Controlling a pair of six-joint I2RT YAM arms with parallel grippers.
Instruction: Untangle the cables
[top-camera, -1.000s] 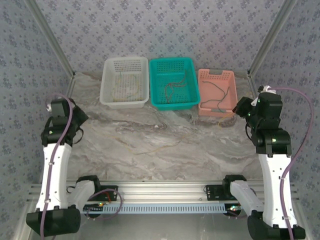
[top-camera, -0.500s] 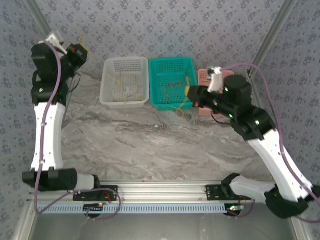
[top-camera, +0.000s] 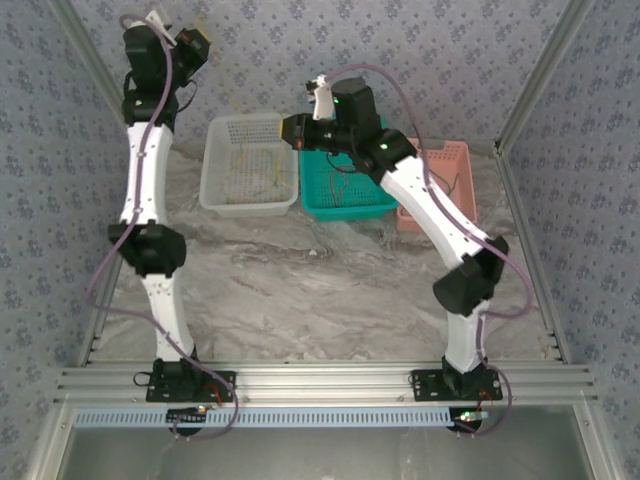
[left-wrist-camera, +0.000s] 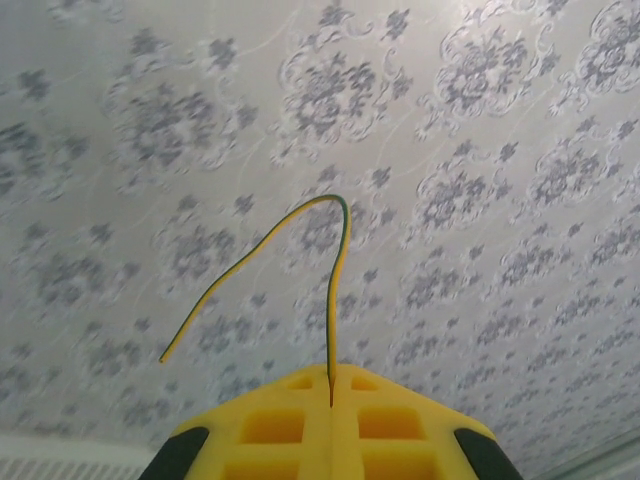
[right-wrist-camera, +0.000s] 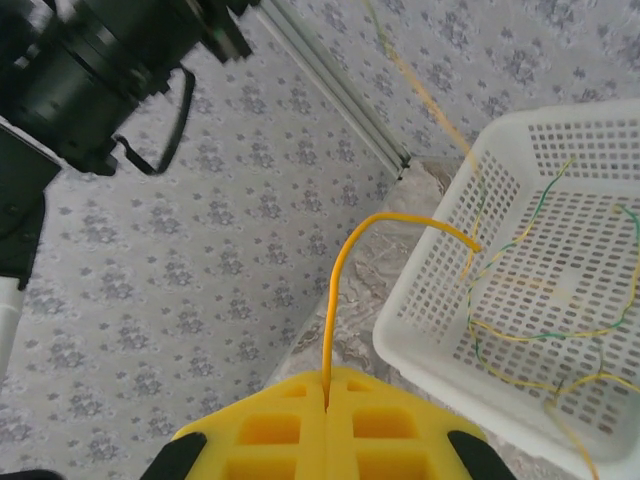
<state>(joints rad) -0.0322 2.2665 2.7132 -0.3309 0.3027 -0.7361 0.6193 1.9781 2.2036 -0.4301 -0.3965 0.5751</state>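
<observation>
My left gripper (top-camera: 196, 44) is raised high against the back wall. It is shut on a yellow-green cable (left-wrist-camera: 336, 280), which arches up from the closed yellow fingertips (left-wrist-camera: 300, 400) and droops left. My right gripper (top-camera: 290, 131) hovers at the right rim of the white basket (top-camera: 250, 165), shut on a yellow cable (right-wrist-camera: 345, 270) that curves over towards the basket. Several thin yellow and green cables (right-wrist-camera: 540, 330) lie in that white basket (right-wrist-camera: 450, 330). A blurred yellow strand (right-wrist-camera: 430, 100) slants up from the basket's corner.
A teal basket (top-camera: 345, 205) holding thin wires sits beside the white one. To its right, a pink basket (top-camera: 455, 155) holds a black wire. The left arm's black wrist (right-wrist-camera: 90, 70) is well to the left of the right gripper. Bare marble table (top-camera: 300, 290) lies in front.
Both arms swung up and back. The left gripper rose to the top of the wall with its cable. The right gripper moved left from the teal basket to the white one.
</observation>
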